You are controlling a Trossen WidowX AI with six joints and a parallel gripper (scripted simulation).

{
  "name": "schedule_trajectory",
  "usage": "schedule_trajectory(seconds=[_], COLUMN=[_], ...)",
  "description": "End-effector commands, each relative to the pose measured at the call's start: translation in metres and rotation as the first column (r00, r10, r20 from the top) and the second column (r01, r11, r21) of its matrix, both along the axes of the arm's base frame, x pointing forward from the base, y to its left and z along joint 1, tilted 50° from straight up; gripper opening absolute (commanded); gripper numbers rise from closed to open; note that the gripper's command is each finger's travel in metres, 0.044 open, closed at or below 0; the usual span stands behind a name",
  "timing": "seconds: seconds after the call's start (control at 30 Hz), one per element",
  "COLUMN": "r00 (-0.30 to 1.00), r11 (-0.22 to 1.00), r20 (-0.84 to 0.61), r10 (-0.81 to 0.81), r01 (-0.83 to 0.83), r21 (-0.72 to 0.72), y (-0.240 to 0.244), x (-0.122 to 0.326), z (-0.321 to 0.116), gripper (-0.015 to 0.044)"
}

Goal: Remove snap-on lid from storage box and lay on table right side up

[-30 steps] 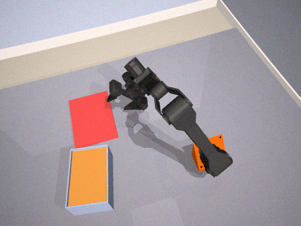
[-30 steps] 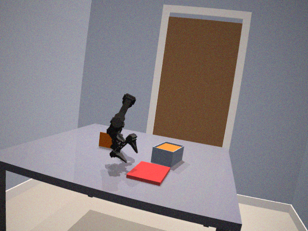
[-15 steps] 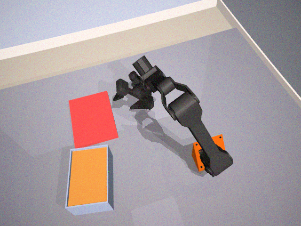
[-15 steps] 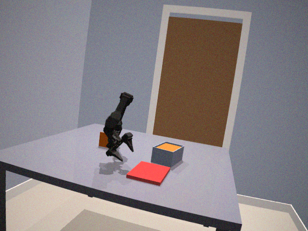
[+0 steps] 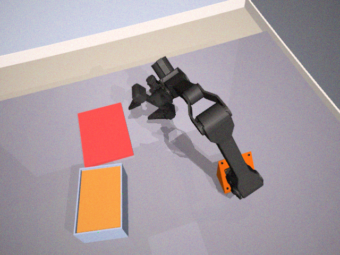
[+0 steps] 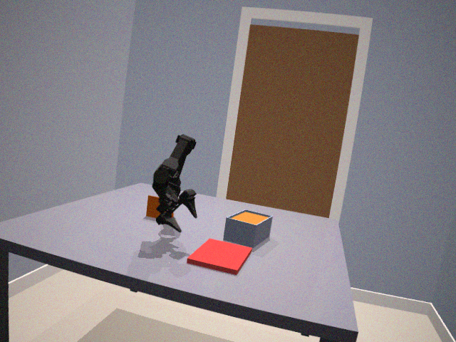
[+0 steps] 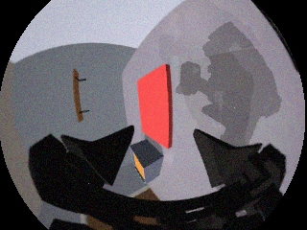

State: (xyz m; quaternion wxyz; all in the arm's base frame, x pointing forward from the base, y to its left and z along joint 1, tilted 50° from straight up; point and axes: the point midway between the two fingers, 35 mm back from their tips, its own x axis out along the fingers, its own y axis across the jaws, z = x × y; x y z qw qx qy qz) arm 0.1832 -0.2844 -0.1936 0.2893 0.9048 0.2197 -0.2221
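Observation:
The red lid point(image 5: 105, 135) point(image 6: 221, 255) point(image 7: 154, 107) lies flat on the table, its smooth red face up, close beside one end of the box. The storage box point(image 5: 125, 203) point(image 6: 239, 231) point(image 7: 153, 168) is blue-grey, stands upright and is open at the top, with an orange surface showing inside its rim. My gripper point(image 5: 138, 113) point(image 6: 188, 224) point(image 7: 164, 130) is open and empty. It hangs above the table to the side of the lid, apart from it, with its fingers pointing toward the lid's side. The lid's underside is hidden.
The table point(image 5: 170, 214) point(image 6: 294, 279) carries the orange arm base point(image 5: 221, 178) point(image 6: 152, 206) on the far side from the lid. The arm reaches from the base over the table. The table's edge point(image 6: 177, 292) runs beyond the lid in the exterior view.

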Motion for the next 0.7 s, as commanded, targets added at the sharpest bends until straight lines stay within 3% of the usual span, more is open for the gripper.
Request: schedule_trajectory(seconds=[0.0, 0.67], r00=[1.000, 1.000], r11=[1.000, 1.000], r20=[-0.002, -0.004], r10=[0.002, 0.002], r01=[-0.002, -0.002], r21=[-0.007, -0.007], y=[-0.007, -0.031], x=[-0.004, -0.022], z=[0.006, 0.033], gripper=[0.0440, 0.0440])
